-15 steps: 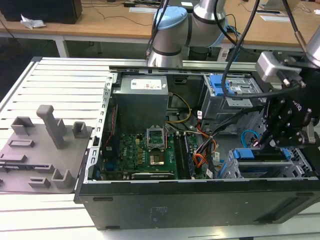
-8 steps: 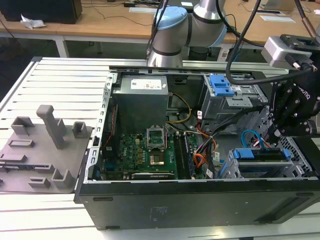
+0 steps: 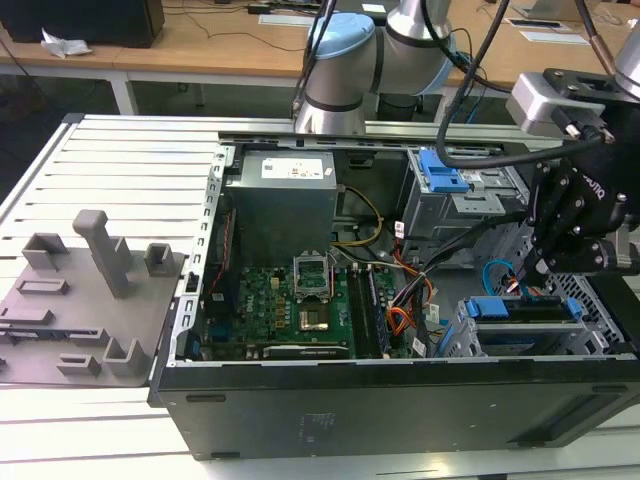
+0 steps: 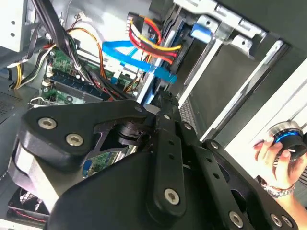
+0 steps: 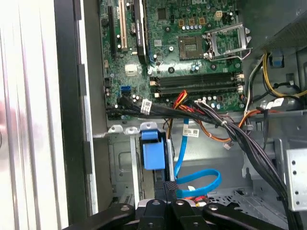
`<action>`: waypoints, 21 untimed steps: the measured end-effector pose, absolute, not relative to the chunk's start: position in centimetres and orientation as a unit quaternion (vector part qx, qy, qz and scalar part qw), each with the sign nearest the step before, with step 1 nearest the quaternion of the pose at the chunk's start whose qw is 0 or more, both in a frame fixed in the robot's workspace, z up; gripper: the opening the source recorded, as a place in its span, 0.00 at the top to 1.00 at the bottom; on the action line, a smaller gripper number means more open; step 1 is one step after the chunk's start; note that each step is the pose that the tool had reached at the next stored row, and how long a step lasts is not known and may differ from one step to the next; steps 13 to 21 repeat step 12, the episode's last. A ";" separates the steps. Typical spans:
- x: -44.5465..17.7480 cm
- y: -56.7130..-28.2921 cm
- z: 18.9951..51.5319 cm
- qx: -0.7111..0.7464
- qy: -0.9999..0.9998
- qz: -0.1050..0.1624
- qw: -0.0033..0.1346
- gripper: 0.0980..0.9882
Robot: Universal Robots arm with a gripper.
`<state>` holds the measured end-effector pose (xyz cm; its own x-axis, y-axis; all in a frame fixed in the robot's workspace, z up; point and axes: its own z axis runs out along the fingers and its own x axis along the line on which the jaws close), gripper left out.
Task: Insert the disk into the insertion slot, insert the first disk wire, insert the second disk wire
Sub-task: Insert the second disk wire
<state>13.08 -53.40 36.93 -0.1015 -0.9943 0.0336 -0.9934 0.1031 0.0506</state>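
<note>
Landmark: open computer case (image 3: 400, 400) lying on its side on a slatted table (image 3: 130, 170), interior facing up.
Disk: seated in the slot (image 3: 470, 340) at the case's front corner, near the exterior view's right; blue carrier (image 3: 525, 308) visible on top in the exterior view, blue tab (image 5: 153, 153) visible in the first wrist view.
Slot: low silver perforated cage inside the case, beside the taller grey cage with the blue latch (image 3: 440, 175).
Second wire: light-blue flat cable (image 5: 199, 179) looping inside the case just beside the disk, one run rising toward the motherboard (image 5: 182, 52); also seen as a blue band (image 4: 129, 55) in the second wrist view, near red and yellow power leads (image 4: 153, 40).
Gripper: black, hanging over the case's front corner above the disk (image 3: 570, 240); fingertips (image 5: 169, 188) close to the cable loop and the disk's rear end.
Jaws: together, tips meeting at a narrow point; whether they pinch anything cannot be told.
Other: grey fixture block (image 3: 85, 290) on the table outside the case; a hand (image 4: 278, 160) holding a round blue-ringed knob beyond the case wall in the second wrist view.
</note>
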 end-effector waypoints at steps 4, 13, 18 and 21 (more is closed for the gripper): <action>11.5 -53.4 36.9 0.670 -0.742 -0.007 0.029 0.99; 11.3 -53.4 36.9 0.670 -0.742 -0.007 0.029 0.99; 11.3 -53.4 36.9 0.670 -0.742 -0.007 0.029 0.99; 11.3 -53.4 36.9 0.670 -0.742 -0.007 0.029 0.99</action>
